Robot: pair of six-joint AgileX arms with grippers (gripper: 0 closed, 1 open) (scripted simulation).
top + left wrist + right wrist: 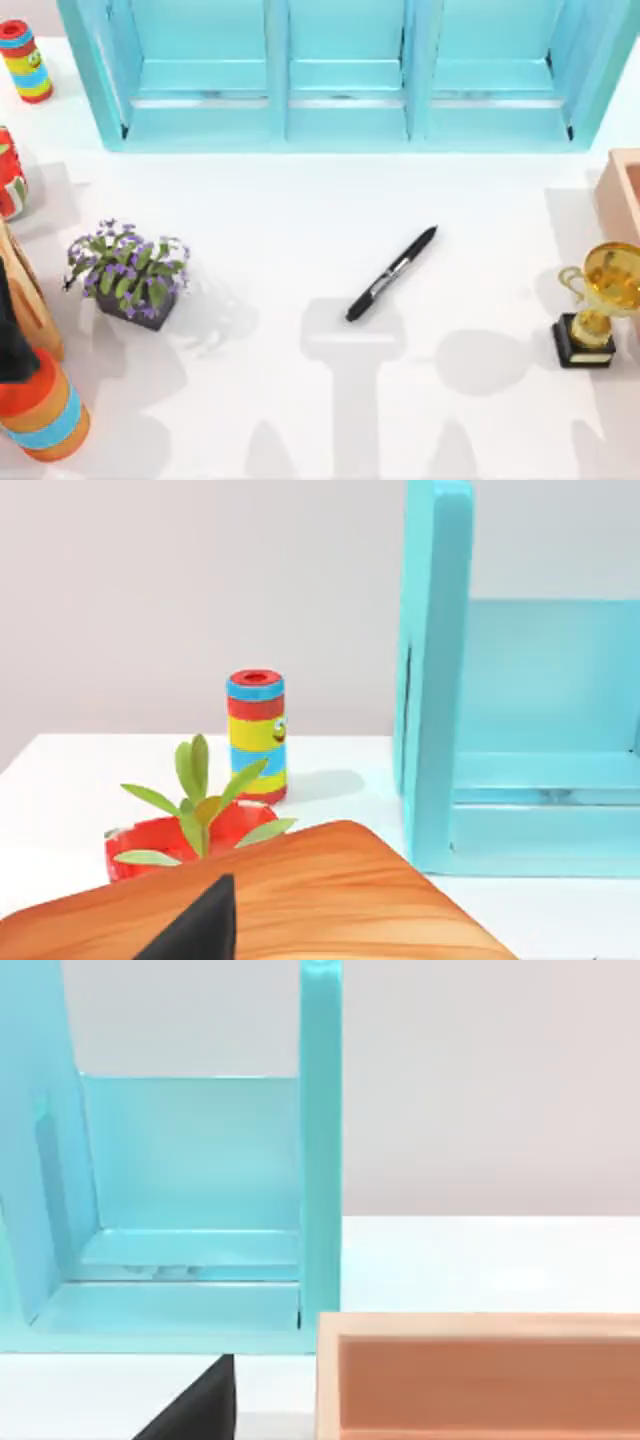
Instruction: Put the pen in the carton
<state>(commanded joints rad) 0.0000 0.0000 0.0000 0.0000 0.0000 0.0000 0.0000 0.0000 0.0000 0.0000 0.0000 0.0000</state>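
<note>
the turquoise shelf unit (345, 75) spans the back of the white bench (280, 200). the carton (622, 195) sits at the bench's right edge, open side up, with the gold trophy (598, 305) just in front of it. the potted plant (128, 272) is on the left, a striped can (27, 62) in the back left corner, and more clutter runs down the left edge. the pen (391, 273) lies flat near the middle of the bench, diagonal, well apart from the carton and touching nothing.

step in hand: the pick hasn't begun; the pen is untouched. i can see only one fingertip of each tool, so i can't tell how far open they are or whether they hold anything. the right wrist view looks over the carton's rim (480, 1325), so my right arm sits near it. the left wrist view looks over a wooden block (300, 900) on the left side.

my read of the next move: take the right arm over the pen, turn the tool across the barrel, come down on the label band at mid-body, lift, and carry it right, clearing the trophy.
</note>
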